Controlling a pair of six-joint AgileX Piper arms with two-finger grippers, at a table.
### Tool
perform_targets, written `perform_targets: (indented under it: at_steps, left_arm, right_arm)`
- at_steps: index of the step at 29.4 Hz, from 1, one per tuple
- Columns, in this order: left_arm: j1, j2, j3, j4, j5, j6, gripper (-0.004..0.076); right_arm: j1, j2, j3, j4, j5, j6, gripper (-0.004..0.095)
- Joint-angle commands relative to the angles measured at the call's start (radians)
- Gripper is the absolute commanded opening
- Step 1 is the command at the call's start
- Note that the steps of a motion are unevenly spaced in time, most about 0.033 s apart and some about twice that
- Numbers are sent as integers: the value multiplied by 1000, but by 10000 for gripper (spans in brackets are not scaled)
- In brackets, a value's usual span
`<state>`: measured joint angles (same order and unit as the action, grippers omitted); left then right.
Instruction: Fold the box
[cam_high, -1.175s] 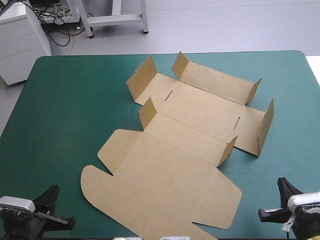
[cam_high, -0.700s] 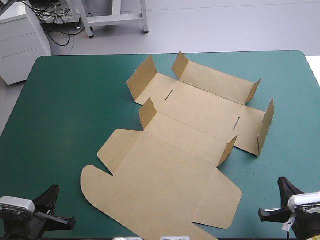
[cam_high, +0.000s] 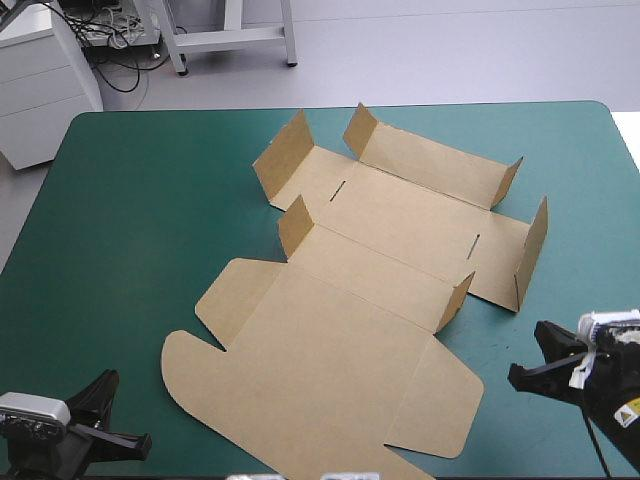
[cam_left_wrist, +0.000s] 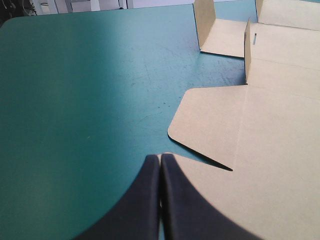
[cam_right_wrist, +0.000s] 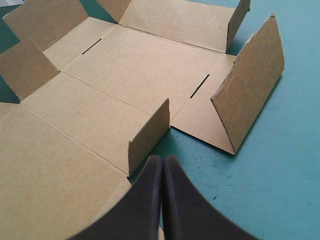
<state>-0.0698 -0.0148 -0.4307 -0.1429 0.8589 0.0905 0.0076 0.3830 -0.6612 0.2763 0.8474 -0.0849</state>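
– Box (cam_high: 370, 260) status, left to right?
– Your left gripper (cam_left_wrist: 160, 156) hasn't moved: near-left corner, fingers pressed together, holding nothing, tip near the lid's side flap. Box sits mid-table, unmoved, mostly flat, end flaps raised. Right gripper (cam_right_wrist: 162, 157), also closed and empty, has come in toward the near right tab.
– Meaning?
– Approach started, no fold yet. Room: wide bare teal-green cover (cam_high: 140, 220) on your left; narrow strip on the right, so watch the upright wall.
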Motion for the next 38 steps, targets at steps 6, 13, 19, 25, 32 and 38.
perform_targets:
  at_steps: [6, 13, 19, 25, 32, 38]
  left_arm:
    - [-5, -16, -29, -17, -68, -3, -32]
    - [-5, -16, -29, -17, -68, -3, -32]
    - [-5, -16, -29, -17, -68, -3, -32]
    - [-5, -16, -29, -15, -68, -3, -32]
    - [-5, -16, -29, -15, -68, -3, -32]
    - [-5, -16, -29, -15, -68, -3, -32]
  right_arm:
    - [5, 237, -171, 60, 10, -60, 238]
    - [5, 338, -175, 167, 6, -66, 781]
    - [5, 447, -175, 223, -4, -66, 792]
    - [5, 578, -175, 257, -59, -33, 792]
    - [5, 718, -175, 353, -114, -68, 786]
    - [5, 839, -175, 384, -145, -86, 777]
